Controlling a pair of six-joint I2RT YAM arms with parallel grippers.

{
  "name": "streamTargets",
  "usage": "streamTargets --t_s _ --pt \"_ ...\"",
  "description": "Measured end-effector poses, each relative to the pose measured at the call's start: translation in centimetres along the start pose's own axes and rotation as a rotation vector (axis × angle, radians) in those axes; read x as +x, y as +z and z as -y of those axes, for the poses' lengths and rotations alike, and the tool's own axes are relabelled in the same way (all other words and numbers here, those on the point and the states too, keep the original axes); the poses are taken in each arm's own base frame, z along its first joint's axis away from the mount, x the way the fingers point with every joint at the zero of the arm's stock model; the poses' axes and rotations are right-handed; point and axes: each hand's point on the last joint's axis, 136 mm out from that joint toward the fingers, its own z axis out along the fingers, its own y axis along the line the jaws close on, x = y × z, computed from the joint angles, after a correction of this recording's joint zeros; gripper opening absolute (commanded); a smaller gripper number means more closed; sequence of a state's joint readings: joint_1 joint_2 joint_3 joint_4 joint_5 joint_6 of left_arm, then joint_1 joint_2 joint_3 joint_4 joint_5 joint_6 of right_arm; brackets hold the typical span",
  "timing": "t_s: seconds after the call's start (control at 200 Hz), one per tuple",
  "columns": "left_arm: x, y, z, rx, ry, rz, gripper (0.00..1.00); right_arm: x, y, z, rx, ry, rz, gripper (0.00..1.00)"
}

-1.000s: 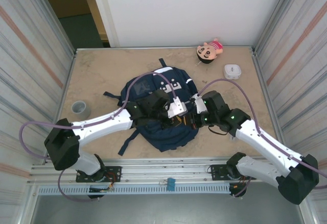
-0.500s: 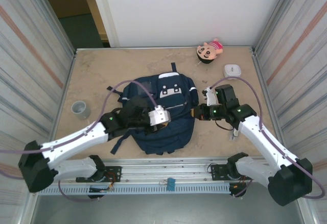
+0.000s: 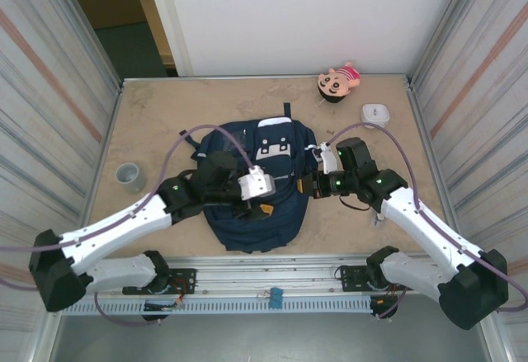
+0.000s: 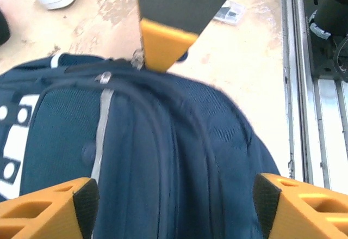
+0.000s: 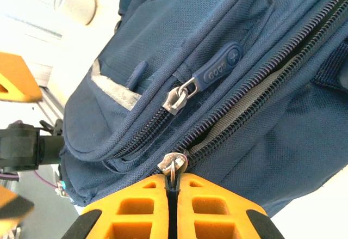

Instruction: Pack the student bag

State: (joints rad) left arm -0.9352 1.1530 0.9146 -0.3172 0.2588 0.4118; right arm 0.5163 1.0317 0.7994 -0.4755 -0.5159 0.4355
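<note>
**Item:** student bag [image 3: 252, 228], navy, lying flat at the centre of the table [image 3: 165, 115], top toward 12 o'clock.

**Obscured:** In the top view the left arm's wrist is covering the bag's middle, and its fingertips are hard to make out there. The left wrist view is cutting off the bag's lower end. The lettering on the blue rubber tab [image 5: 217, 71] is proving hard to read.

**Left gripper** [image 4: 176, 195]: jaws standing released and wide apart, with the bag's front panel lying between and below them. Contact with the fabric: cannot tell.

**Right gripper** [image 5: 172, 187]: sitting at the bag's 3 o'clock side, jaws clenched and grasping a metal zipper pull [image 5: 173, 164]. The zip beside it is gaping, with grey lining [image 5: 247, 111] showing.

**Also lying about:** plush doll [image 3: 339, 81] at the bag's 1 o'clock, white case [image 3: 376, 115] at 2 o'clock, grey roll [image 3: 129, 176] at 9 o'clock.
</note>
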Motion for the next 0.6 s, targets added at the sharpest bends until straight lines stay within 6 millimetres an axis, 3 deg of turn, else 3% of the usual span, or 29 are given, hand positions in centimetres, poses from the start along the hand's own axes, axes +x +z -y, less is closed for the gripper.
streamTargets --t_s 0.08,0.135,0.225,0.321,0.481,0.601 --pt "-0.8 1.7 0.2 0.014 0.005 -0.012 0.71 -0.2 -0.1 -0.2 -0.003 -0.004 0.005 0.00" --pt "-0.6 2.8 0.1 0.020 -0.005 -0.031 0.62 -0.3 -0.1 -0.3 -0.004 -0.006 0.007 0.00" --pt "0.5 4.2 0.1 0.023 -0.023 -0.077 0.31 -0.2 -0.2 -0.3 -0.001 -0.005 0.008 0.00" --pt "0.8 4.4 0.2 0.015 -0.016 -0.079 0.10 -0.2 -0.6 0.4 0.031 0.007 0.016 0.00" --pt "0.2 3.3 0.1 -0.015 0.026 -0.011 0.03 -1.0 -1.0 2.5 0.050 0.095 0.038 0.00" --pt "0.4 2.0 1.3 0.011 0.064 0.037 0.01 -2.1 -0.3 4.6 0.062 0.163 0.058 0.00"
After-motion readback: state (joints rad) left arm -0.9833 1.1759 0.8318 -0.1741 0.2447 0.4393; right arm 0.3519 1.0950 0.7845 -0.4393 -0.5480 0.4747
